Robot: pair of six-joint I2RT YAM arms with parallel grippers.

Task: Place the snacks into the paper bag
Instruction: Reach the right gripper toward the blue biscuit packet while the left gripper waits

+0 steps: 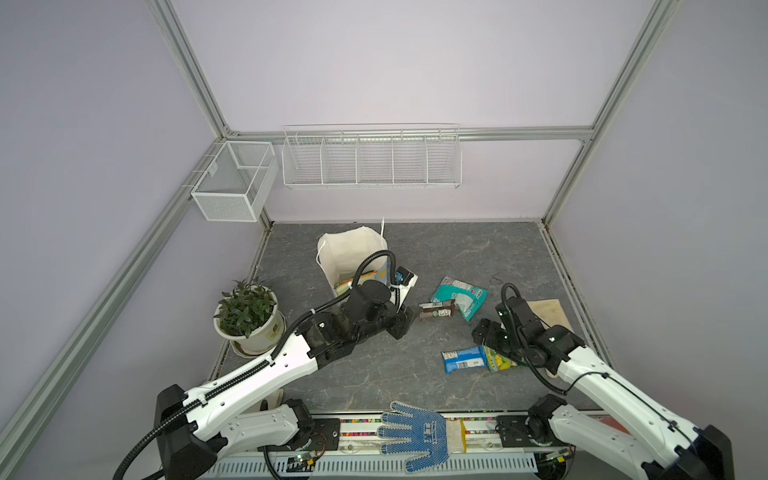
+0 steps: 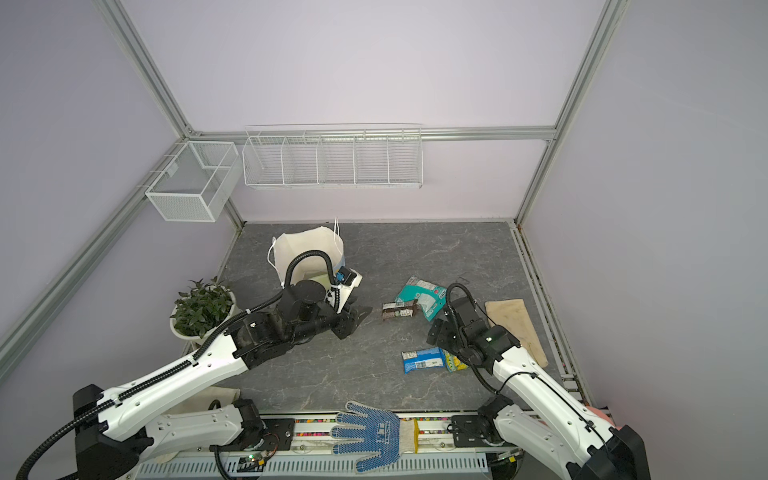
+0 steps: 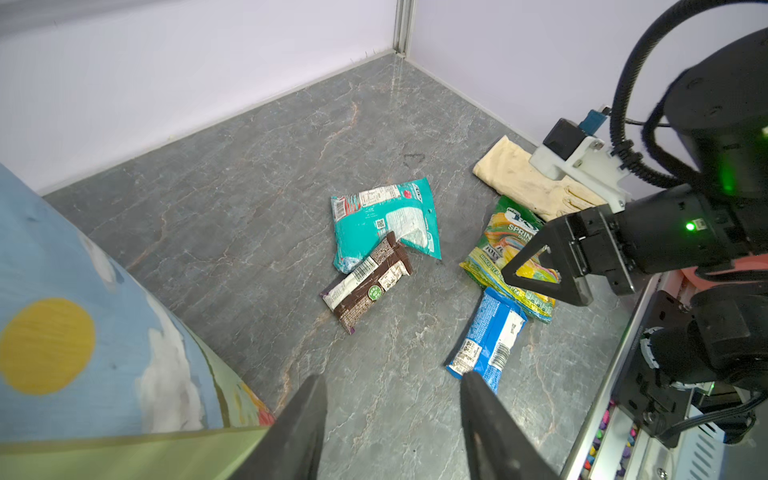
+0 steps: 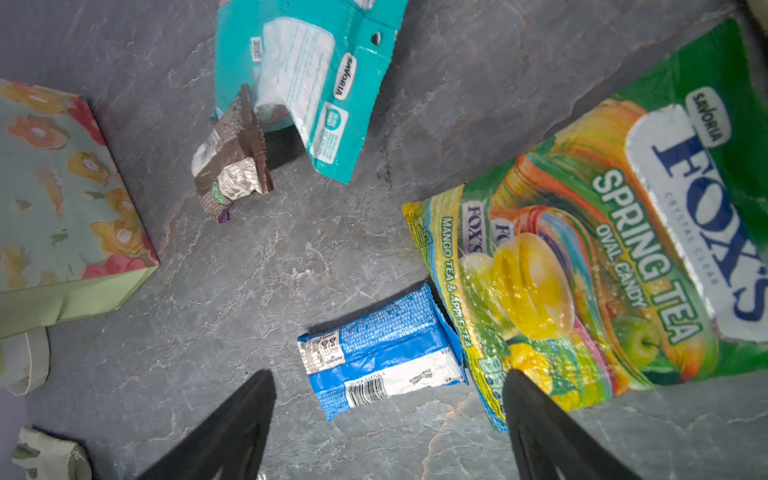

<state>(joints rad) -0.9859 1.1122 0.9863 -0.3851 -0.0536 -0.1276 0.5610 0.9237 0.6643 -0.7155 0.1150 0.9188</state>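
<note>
Blue snack packet (image 4: 382, 365), toward the bench's (image 1: 374, 374) front-right corner: your right gripper (image 4: 388, 374) hangs spread above to straddle it; left gripper (image 3: 392, 376) apart, empty.

- Setting: robot test cell, laboratory type.
- Aluminium frame (image 1: 519, 134), plain lilac panels (image 1: 395, 62) enclosing both arms (image 1: 266, 370).
- Wire baskets (image 1: 372, 160) on the panel beyond the arms.

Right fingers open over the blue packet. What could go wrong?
The blue plastic packet abuts the green candy bag; the right gripper, fingers open, straddles that edge and might pinch both. The dark brown bar overlaps the teal plastic packet, so lifting one may drag the other. The left gripper sits near the tall paper bag and could tip it.
</note>
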